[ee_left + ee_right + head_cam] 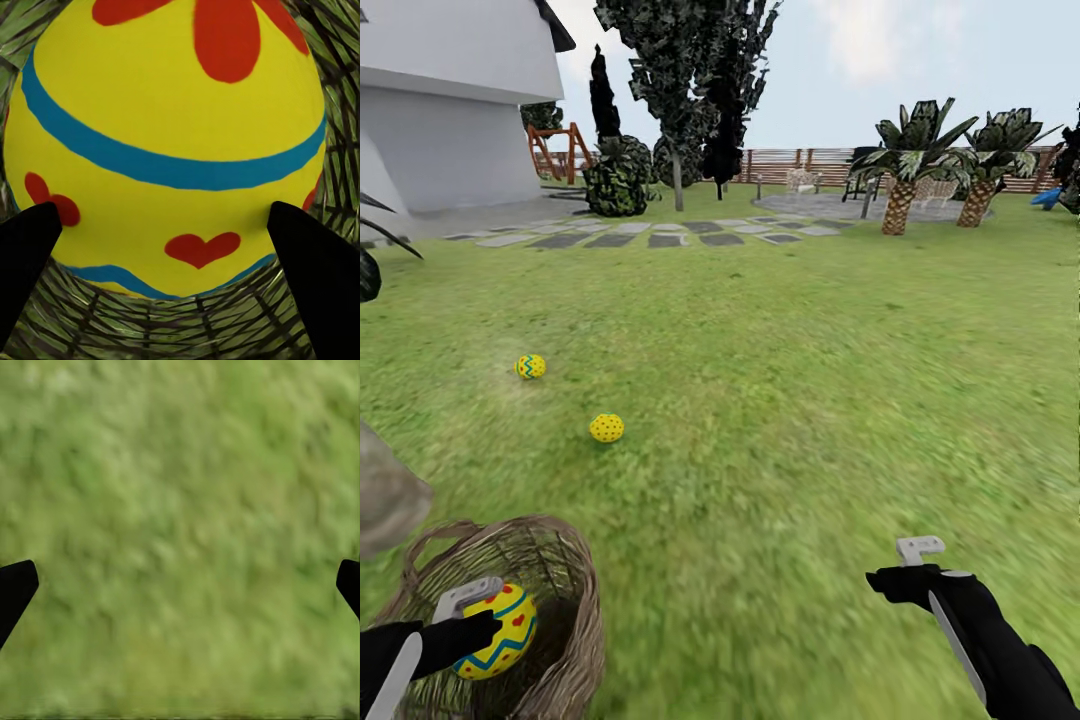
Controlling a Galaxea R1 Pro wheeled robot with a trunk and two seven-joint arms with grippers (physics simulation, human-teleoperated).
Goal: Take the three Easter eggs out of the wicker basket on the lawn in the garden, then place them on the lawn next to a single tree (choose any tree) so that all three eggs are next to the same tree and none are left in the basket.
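Egg (172,142) upright in basket (575,600), clamped by left end effector (169,232); right (180,585) open.

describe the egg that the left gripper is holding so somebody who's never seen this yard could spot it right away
Find the wicker basket on the lawn, nearest the robot. The egg is in its mouth, between the left gripper's fingers. Unlike the dotted egg loose on the grass farther out, it carries red hearts, a red flower and blue bands.

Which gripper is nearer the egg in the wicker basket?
Left. The left gripper is at the heart-painted egg in the wicker basket, a finger on either side of it. The right gripper hangs open over bare lawn, well off to the side.
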